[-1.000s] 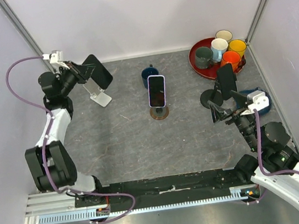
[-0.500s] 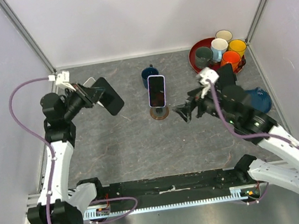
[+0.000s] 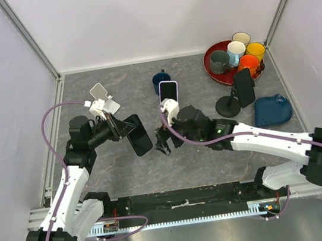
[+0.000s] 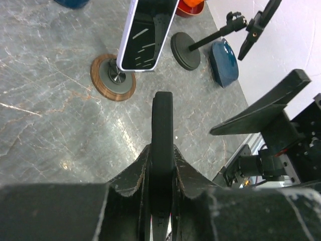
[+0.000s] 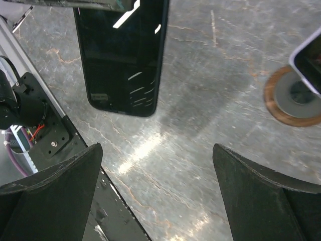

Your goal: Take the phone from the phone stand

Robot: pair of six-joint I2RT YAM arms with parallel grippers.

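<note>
My left gripper (image 3: 125, 129) is shut on a black phone (image 3: 138, 135) and holds it above the table, right of the empty white phone stand (image 3: 102, 100). In the left wrist view the black phone (image 4: 162, 125) stands edge-on between the jaws of the left gripper (image 4: 162, 150). My right gripper (image 3: 164, 142) is open and empty just right of the phone. In the right wrist view the black phone (image 5: 123, 55) hangs ahead of the open right gripper (image 5: 156, 150), apart from it.
A second phone in a pale case (image 3: 168, 89) sits on a round brown-based stand (image 4: 113, 77) behind the right arm. A blue cup is near the middle; a black stand with a phone (image 3: 242, 89), a blue object (image 3: 272, 110) and a red tray (image 3: 210, 65) of cups are at the right.
My left gripper carried the black phone off the white stand and toward the front centre. My right arm swung left from the table's right side to beside the phone, staying open.
</note>
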